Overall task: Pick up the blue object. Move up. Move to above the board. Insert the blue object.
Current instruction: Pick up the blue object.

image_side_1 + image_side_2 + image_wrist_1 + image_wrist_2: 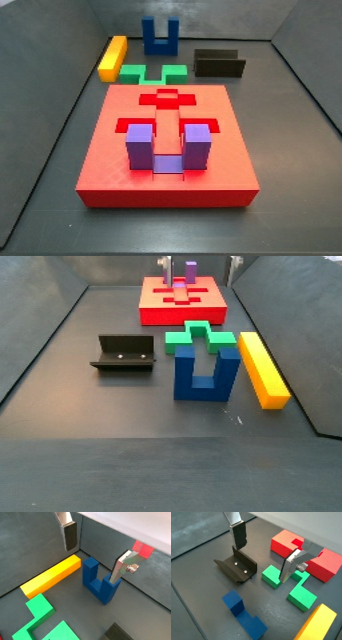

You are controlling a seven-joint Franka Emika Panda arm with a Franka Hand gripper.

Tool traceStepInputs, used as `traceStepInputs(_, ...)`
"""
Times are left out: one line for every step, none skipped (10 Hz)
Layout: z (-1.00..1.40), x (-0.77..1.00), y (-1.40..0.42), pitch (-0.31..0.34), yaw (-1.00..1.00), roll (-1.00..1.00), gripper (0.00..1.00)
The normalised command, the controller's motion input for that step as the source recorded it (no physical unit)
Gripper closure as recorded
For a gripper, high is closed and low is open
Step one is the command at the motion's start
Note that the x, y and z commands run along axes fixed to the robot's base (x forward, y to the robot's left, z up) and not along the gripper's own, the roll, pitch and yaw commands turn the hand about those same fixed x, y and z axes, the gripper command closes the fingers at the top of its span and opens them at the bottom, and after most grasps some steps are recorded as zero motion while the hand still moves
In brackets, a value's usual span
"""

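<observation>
The blue object (162, 38) stands upright on the floor, prongs up, beside the yellow bar. It also shows in the other side view (203, 368) and in both wrist views (99, 581) (243, 613). The board (167, 140) is a big red slab with a purple U-shaped block (166, 146) set in it. It also shows in a side view (183, 298) and a wrist view (308, 556). My gripper (92, 562) (263, 563) is open and empty, held above the floor near the blue object without touching it. One side view shows its fingertips at the top edge.
A yellow bar (112, 57) (262, 368) (50, 574) lies beside the blue object. A green notched block (151, 73) (201, 338) (290, 588) lies between it and the board. The fixture (219, 63) (124, 353) (238, 568) stands close by. Grey walls enclose the floor.
</observation>
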Motion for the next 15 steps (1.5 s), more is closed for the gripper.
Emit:
traceStepInputs(-0.44, 0.12, 0.26, -0.020, -0.09, 0.00, 0.00)
traceStepInputs(-0.46, 0.11, 0.34, -0.024, -0.13, 0.00, 0.00)
traceStepInputs(-0.51, 0.03, 0.48, -0.064, -0.16, -0.01, 0.00)
traceStepInputs(-0.51, 0.04, 0.53, -0.066, -0.13, -0.06, 0.00)
traceStepInputs(-0.48, 0.06, 0.52, -0.064, -0.11, -0.09, 0.00)
traceStepInputs(-0.44, 0.12, 0.51, -0.051, -0.09, -0.10, 0.00)
traceStepInputs(-0.31, 0.29, 0.39, -0.054, -0.03, -0.14, 0.00)
traceStepInputs(-0.22, 0.48, 0.21, -0.040, 0.00, -0.14, 0.00)
traceStepInputs(-0.19, 0.58, 0.13, -0.017, 0.00, -0.13, 0.00)
traceStepInputs(-0.21, 0.53, 0.15, -0.024, 0.00, -0.13, 0.00)
traceStepInputs(-0.21, 0.45, 0.14, -0.023, 0.00, -0.13, 0.00)
traceStepInputs(-0.21, 0.41, 0.04, -0.020, 0.00, -0.11, 0.00)
traceStepInputs(-0.36, 0.07, -0.03, -0.089, 0.00, -0.07, 0.00)
traceStepInputs(-0.42, -0.26, -0.05, -0.099, -0.06, -0.06, 0.00)
traceStepInputs(-0.34, -0.26, 0.00, -0.099, -0.05, -0.10, 0.00)
